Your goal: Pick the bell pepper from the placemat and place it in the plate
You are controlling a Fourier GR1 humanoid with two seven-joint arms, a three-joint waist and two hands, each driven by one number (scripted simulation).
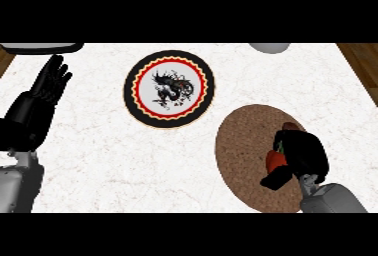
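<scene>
Here the right hand (303, 152) curls round the red bell pepper (275, 159), on the brown placemat (244, 132). The plate (130, 90), printed with a black figure, lies apart; the left hand (40, 92) rests open, far left.

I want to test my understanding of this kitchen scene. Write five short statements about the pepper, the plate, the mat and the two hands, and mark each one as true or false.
1. The bell pepper already lies in the plate. False: it is over the placemat, in the right hand.
2. The right hand is curled round the bell pepper. True.
3. The left hand is open, fingers up, near the view's left edge. True.
4. The placemat is square and blue. False: it is rounded and brown.
5. The plate stands on the placemat. False: it lies on the white counter, up and to the left of the placemat.
</scene>
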